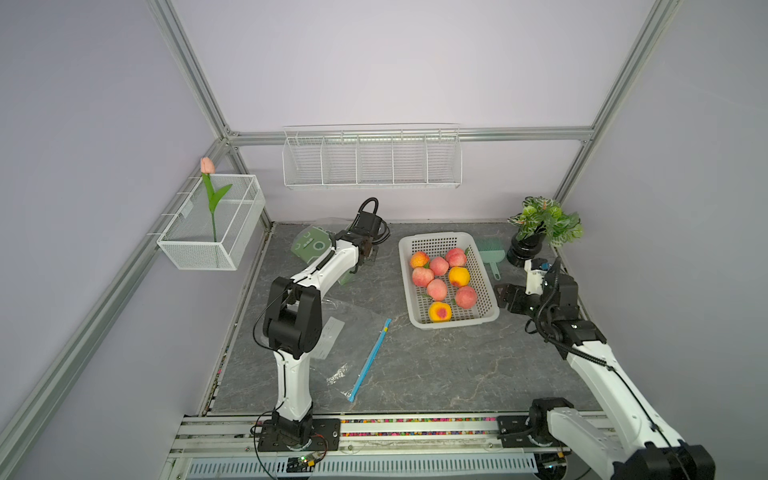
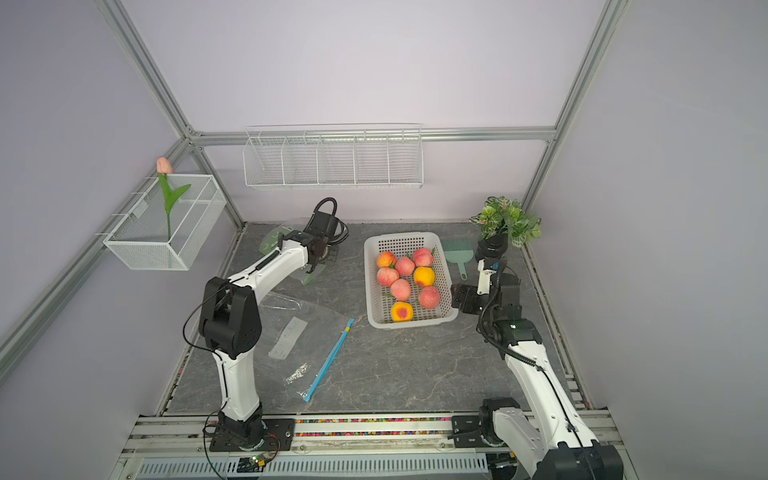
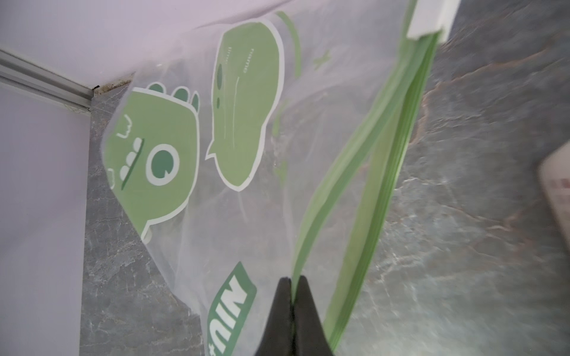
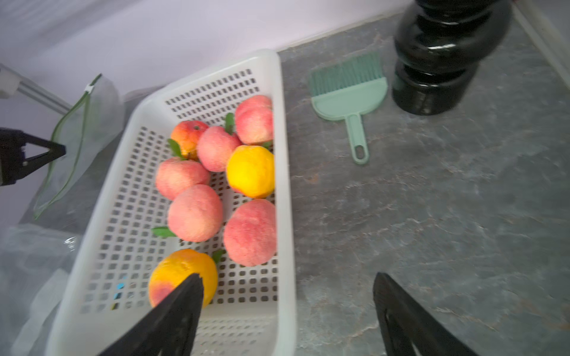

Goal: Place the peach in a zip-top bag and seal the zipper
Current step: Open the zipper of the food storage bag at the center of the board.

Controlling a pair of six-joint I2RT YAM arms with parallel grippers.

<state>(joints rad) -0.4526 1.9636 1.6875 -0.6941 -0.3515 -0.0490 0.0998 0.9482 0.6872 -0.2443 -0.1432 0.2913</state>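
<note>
Your left arm (image 1: 293, 374) and right arm (image 1: 598, 374) both wear white shells, black joint housings, looped black cables and tapered black fingers (image 4: 172, 317).

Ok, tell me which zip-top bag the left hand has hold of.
The green-zippered dinosaur bag, pinched at its rim; the blue-zippered bag lies flat, unheld.

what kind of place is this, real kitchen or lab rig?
Most likely a lab test cell: bare walls in an aluminium frame, two robot arms bolted to a front rail, and props such as a basket of peaches.
</note>
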